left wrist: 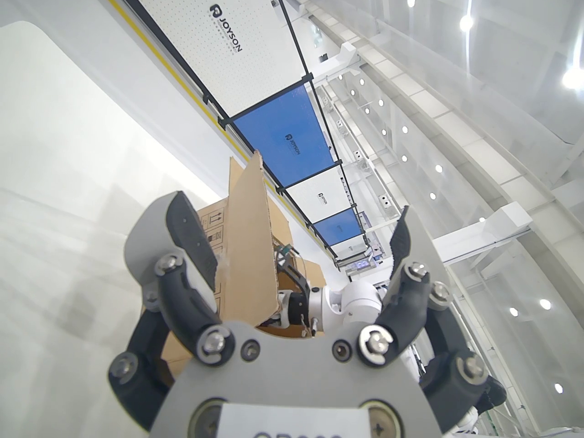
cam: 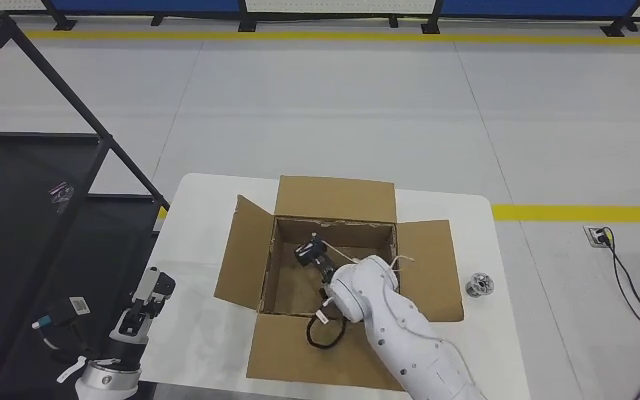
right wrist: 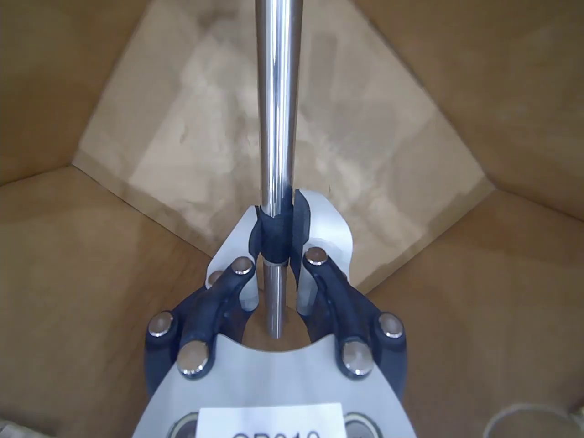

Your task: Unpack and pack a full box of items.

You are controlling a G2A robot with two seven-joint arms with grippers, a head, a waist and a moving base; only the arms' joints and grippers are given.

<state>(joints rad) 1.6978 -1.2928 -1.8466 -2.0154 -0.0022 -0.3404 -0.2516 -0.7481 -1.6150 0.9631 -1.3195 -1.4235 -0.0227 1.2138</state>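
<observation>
Right wrist view, up close: the right gripper (right wrist: 278,230) is clenched on a polished metal rod (right wrist: 276,93). Its dark pads pinch the rod near one end, and a short stub pokes back toward the wrist. The rest of the shaft runs straight away from the jaws, and its far end is cut off from sight. Brown walls of the cardboard box (right wrist: 82,70) close in on every side, so the gripper sits well down inside it.

From the top view, that arm goes in over the near flap. All four flaps are folded outward, and the box stands mid-way along the white table (cam: 200,330). A small shiny round object (cam: 481,285) lies on the table just past the box's right flap, not touching it.

The left gripper (left wrist: 292,216) has its jaws spread wide with nothing between them. It hangs at the table's left edge, well apart from the box.
</observation>
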